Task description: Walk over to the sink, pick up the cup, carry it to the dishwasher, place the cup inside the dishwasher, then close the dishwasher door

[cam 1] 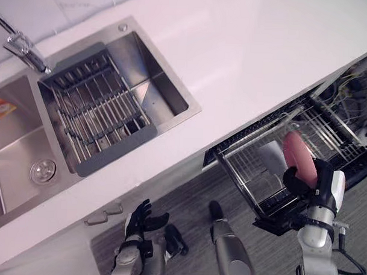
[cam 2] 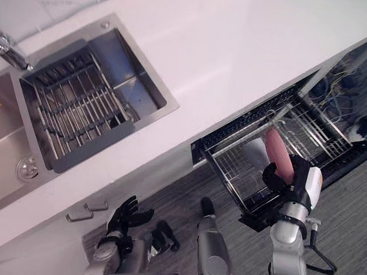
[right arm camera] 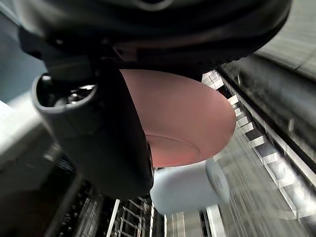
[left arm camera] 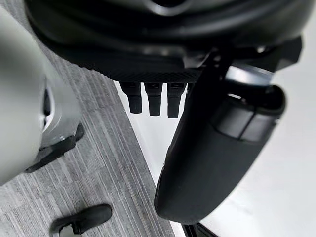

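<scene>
A pink plate [cam 1: 298,155] is held upright in my right hand [cam 1: 319,186], whose fingers and thumb curl round its lower part. It hangs just over the pulled-out wire rack [cam 1: 242,171] of the open dishwasher. In the right wrist view the pink plate [right arm camera: 190,123] sits against the palm behind the thumb [right arm camera: 111,138], with a pale cup [right arm camera: 187,190] lying in the rack below it. That pale cup [cam 1: 271,155] rests beside the pink plate. My left hand [cam 1: 139,219] hangs low by the cabinet front, fingers [left arm camera: 154,98] spread and holding nothing.
The white counter [cam 1: 252,61] runs diagonally above the dishwasher. A steel sink [cam 1: 164,91] at the left holds a grey drying rack [cam 1: 99,109], with the faucet [cam 1: 25,48] behind. A drawer handle [cam 1: 105,214] is near my left hand. Grey floor lies below.
</scene>
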Available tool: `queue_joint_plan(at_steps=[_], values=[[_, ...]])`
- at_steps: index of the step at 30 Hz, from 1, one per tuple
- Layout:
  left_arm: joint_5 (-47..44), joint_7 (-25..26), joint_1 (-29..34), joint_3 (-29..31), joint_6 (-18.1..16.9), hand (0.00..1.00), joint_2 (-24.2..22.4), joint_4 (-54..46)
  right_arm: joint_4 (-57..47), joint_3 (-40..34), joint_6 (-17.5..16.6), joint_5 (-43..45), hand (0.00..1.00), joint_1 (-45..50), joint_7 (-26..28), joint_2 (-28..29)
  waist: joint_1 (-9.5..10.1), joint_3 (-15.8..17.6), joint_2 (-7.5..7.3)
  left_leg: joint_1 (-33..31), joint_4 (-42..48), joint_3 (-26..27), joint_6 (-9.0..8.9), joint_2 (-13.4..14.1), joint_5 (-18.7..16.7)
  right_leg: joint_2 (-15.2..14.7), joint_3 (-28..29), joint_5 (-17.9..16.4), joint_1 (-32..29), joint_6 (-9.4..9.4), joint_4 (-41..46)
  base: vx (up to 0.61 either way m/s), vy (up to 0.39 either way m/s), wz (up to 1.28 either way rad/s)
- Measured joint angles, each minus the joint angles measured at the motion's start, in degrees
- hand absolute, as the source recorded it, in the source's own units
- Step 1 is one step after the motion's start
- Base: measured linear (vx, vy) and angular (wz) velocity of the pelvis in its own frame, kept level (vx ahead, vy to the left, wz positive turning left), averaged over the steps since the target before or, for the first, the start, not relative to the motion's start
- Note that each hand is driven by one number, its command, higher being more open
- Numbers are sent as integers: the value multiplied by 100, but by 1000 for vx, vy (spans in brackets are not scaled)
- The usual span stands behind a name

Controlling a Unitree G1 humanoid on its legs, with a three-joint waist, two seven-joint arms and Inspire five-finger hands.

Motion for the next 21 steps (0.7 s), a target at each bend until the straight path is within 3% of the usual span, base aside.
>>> queue_joint_plan(at_steps=[4,5,13,18,21], values=[[-95,0,-211,-14,-26,90,153,7,630,-193,7,333,30,-768,-68,-292,108,167,7,-126,-22,3,15,-34,48,-38,-26,3,-131,6,19,36,-14,8],[-119,5,-273,-10,-41,90,177,7,914,-221,24,336,90,-985,-65,-354,155,213,13,-177,-24,0,17,-39,52,-46,-39,3,-186,7,36,23,-29,7],[-179,18,-373,-12,-52,90,154,10,1642,-521,270,555,90,-1614,-108,-265,190,357,74,-259,-28,4,18,-58,75,-78,-105,0,-286,9,96,21,-20,2],[-174,45,-454,-11,-59,90,144,4,1486,-765,277,558,90,-1572,-270,-257,217,408,43,-249,-22,4,19,-70,72,-88,-113,-3,-280,12,99,-1,-24,0],[-170,68,-483,-11,-56,90,128,2,873,-774,282,554,90,-1242,-288,-229,228,447,34,-242,-19,-8,21,-56,62,-83,-143,-14,-279,1,136,-12,-52,4]])
